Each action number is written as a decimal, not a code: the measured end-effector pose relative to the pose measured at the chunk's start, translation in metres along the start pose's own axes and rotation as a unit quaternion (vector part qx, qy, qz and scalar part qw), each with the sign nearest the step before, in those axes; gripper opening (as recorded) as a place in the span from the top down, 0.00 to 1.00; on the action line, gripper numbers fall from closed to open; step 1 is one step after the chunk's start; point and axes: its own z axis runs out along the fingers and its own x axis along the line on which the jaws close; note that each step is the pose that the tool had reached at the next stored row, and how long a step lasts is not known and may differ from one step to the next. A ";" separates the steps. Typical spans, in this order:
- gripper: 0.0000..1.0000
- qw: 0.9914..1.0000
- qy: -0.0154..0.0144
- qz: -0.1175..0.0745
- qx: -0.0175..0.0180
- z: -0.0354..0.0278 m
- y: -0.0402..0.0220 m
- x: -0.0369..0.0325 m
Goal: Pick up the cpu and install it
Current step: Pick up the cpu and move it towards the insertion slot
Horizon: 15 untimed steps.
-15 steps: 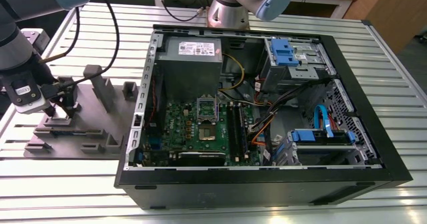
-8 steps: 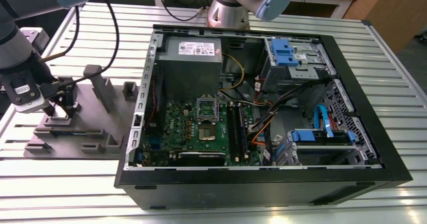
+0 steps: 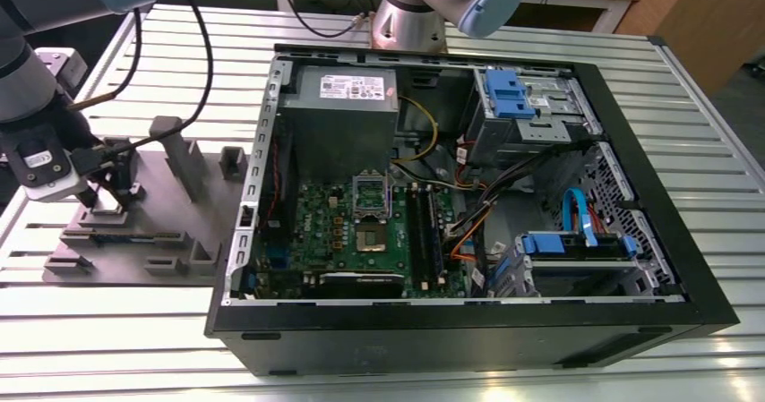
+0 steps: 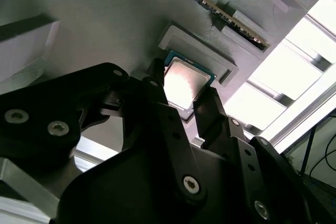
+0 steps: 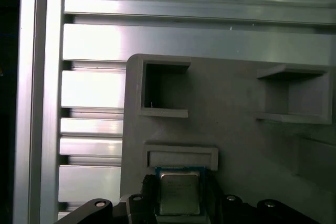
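The tool is pressed in on the cpu. One black finger sits on each side of the chip and they pinch it by its edges. The fingers are only as far apart as the chip is wide. The cpu lies flat in a small pocket of the grey holder, shiny side up (you can see a thin green rim around it).

In the exterior view the tool is down on the grey holder, at the exterior view's left, and the chip shows there as a small bright patch. This view also shows the open computer case just beside the holder, on the exterior view's right. Inside it, the dark socket with its metal frame sits on the green board, well apart from the tool. Both the holder and the case rest on the tabletop, which is made of long metal slats.

In the first wrist view the cpu shows between the two finger ends, with more pockets of the holder past it. The second wrist view shows a long thin board standing on its edge in the holder, near the chip.

The arm comes in from the far left corner of the exterior view. It bends down, so its wrist points straight at the holder.
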 end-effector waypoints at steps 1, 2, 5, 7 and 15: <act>0.53 1.000 0.000 0.000 0.000 -0.0007 0.0000 0.0000; 0.53 1.000 0.000 0.000 0.000 -0.0012 0.0000 0.0000; 0.53 1.000 0.000 0.000 0.000 -0.0036 0.0000 -0.0001; 0.53 1.000 0.000 0.000 0.000 -0.0042 0.0001 -0.0002; 0.53 1.000 0.000 0.000 0.000 -0.0063 0.0001 -0.0001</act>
